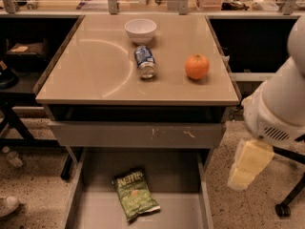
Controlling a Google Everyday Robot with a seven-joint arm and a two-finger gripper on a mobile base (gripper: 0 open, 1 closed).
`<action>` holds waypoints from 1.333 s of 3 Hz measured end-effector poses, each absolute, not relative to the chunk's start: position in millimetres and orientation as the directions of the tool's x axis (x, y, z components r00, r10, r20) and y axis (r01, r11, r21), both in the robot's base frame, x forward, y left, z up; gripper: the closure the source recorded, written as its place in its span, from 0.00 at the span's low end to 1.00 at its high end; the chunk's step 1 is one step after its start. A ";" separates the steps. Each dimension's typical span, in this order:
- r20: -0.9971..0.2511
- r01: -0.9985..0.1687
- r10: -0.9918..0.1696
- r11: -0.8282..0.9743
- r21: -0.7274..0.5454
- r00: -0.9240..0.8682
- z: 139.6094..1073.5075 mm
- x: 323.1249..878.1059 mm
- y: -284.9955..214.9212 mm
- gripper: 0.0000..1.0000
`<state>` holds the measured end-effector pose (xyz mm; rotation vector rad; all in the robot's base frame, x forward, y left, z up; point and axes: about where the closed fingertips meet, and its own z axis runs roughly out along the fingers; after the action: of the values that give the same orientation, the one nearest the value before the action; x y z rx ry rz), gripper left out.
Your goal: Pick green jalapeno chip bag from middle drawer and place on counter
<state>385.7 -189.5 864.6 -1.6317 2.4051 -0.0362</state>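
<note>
The green jalapeno chip bag [134, 193] lies flat on the grey floor of the open middle drawer [181, 175], left of its centre, its dark lettered band toward the back. Above it spreads the beige counter [95, 75] with a curved arc mark. My white arm comes in from the right edge, and its pale yellow gripper [248, 165] hangs to the right of the drawer, a little above counter height, well apart from the bag and touching nothing.
On the counter stand a white bowl [140, 30], a blue-and-white can [144, 62] on its side and an orange [197, 66]. A grey scratched front panel [138, 135] sits over the drawer. A chair wheel [283, 209] is at the lower right.
</note>
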 end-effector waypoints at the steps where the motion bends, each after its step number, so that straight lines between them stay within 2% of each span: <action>1: -0.147 -0.916 -0.909 0.399 -0.046 -0.389 804.5 368.3 -171.0 0.00; 2: -0.136 -0.914 -0.908 0.404 -0.031 -0.396 796.1 363.2 -171.0 0.00; 4: -0.165 -0.870 -0.855 0.487 0.069 -0.492 751.7 324.5 -129.0 0.00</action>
<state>324.5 -129.0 751.7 -1.5222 2.6141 0.2174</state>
